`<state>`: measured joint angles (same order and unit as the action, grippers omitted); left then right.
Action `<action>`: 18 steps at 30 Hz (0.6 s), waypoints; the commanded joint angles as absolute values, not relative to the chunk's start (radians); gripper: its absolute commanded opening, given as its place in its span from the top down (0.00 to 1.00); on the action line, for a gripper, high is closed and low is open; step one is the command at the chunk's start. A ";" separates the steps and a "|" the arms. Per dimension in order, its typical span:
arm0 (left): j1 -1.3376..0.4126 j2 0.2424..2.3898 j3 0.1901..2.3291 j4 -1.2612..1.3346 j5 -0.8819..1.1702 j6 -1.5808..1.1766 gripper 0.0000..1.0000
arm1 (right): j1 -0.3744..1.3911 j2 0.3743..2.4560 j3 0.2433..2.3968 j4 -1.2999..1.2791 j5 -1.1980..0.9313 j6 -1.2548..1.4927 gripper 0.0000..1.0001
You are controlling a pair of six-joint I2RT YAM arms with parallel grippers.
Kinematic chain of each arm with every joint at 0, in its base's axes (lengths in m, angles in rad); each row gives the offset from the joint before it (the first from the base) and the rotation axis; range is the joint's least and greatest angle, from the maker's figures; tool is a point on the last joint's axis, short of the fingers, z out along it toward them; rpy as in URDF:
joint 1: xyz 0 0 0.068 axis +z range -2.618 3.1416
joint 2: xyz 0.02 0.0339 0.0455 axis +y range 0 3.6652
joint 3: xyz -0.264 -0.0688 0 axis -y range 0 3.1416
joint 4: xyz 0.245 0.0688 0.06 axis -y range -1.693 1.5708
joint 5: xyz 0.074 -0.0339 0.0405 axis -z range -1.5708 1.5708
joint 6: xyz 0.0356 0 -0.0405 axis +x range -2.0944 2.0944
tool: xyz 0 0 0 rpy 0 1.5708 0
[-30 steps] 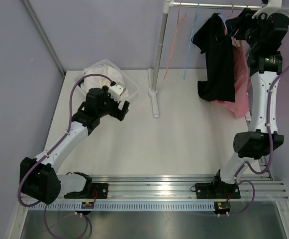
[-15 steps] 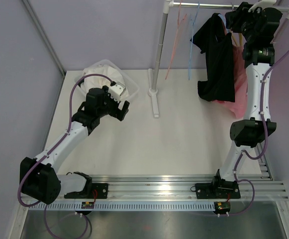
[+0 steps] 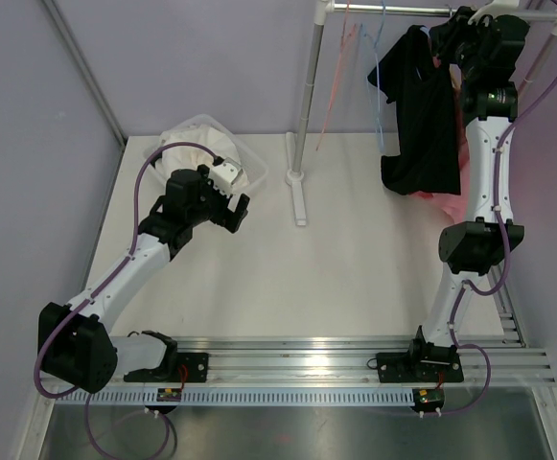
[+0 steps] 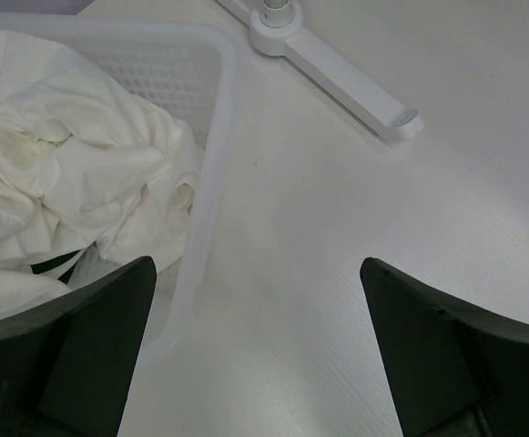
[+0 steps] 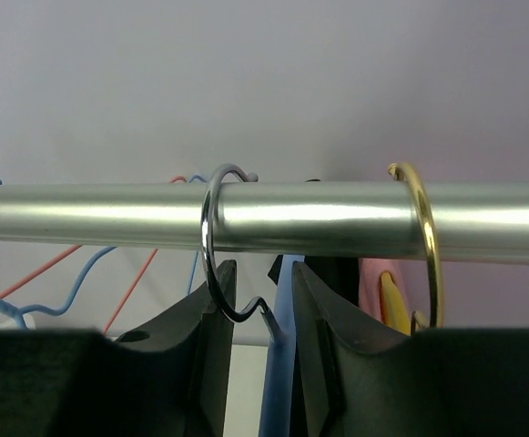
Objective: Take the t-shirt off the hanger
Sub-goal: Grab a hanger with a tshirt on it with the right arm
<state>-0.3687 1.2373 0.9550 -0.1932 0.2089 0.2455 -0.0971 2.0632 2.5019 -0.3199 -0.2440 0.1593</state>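
So, going left to right. Far left: left gripper hovers low over the counter, just beside the basket of white laundry. Jaws wide apart, nothing in them. It's well apart from the job, so no use for the coming move w/o a long reach across.

Mid: rack upright stands on the counter, and the rail runs off its top to the right. Bare wire hangers, pink and blue, dangle near the upright.

Right of those: black t-shirt hangs from the rail on its hanger, draped straight down, clear of the counter. Pink garment peeks out low behind it.

Right gripper is up at the rail, arm stretched near vertical. Wrist view: rail lies horiz. across the frame, silver hook loops over it, and the hook's neck drops straight down btwn the two fingers. Jaws are part-way together, one each side of the neck, w/ a blue strip alongside. Can't tell if they're biting. Gold hook sits further right on the rail, outside the jaws.

Key relation, imo: shirt hangs directly below the right gripper and the hook wraps the rail crosswise. So the lift prob. goes up and off across the rail's axis, not along it. Right arm's job.
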 commanded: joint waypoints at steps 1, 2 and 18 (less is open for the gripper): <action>-0.374 1.236 0.983 -0.163 0.201 0.261 0.01 | -0.086 2.052 2.545 -0.308 -0.212 0.132 0.62; -0.374 1.236 0.983 -0.163 0.199 0.261 0.01 | -0.084 2.052 2.545 -0.313 -0.200 0.127 0.62; -0.374 1.244 0.986 -0.166 0.201 0.261 0.01 | -0.075 2.022 2.540 -0.374 -0.138 0.063 0.83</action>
